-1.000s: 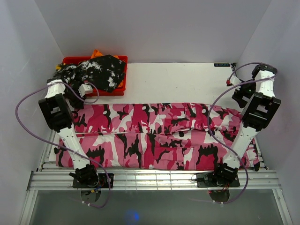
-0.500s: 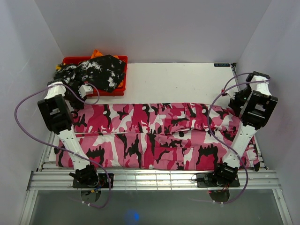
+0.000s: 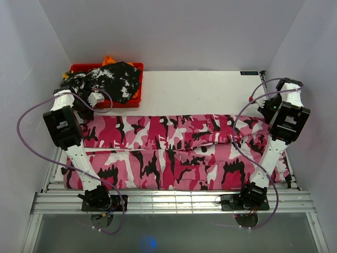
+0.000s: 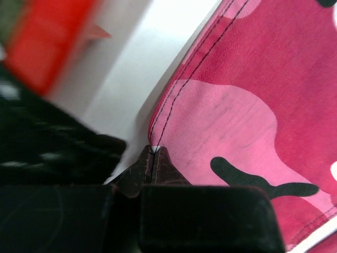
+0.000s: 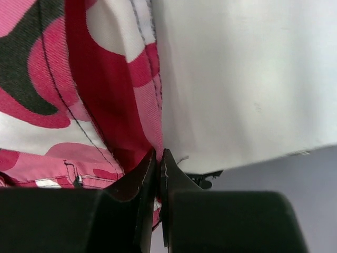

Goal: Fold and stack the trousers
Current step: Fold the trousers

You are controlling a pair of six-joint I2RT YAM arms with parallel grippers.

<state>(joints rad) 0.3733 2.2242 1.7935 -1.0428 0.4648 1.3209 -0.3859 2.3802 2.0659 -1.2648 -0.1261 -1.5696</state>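
Jaws of left gripper (image 4: 152,154) and right gripper (image 5: 159,156) pinch pink trousers (image 3: 174,150); mottled garment (image 3: 113,80) fills red bin (image 3: 80,67).

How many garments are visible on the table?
2: pink camouflage trousers, spread across the table; black-and-white garment, on the red bin far left. Others may hide beneath.

Pale grey walls (image 3: 168,31) enclose white table (image 3: 200,92); aluminium rails (image 3: 174,200) along near edge.
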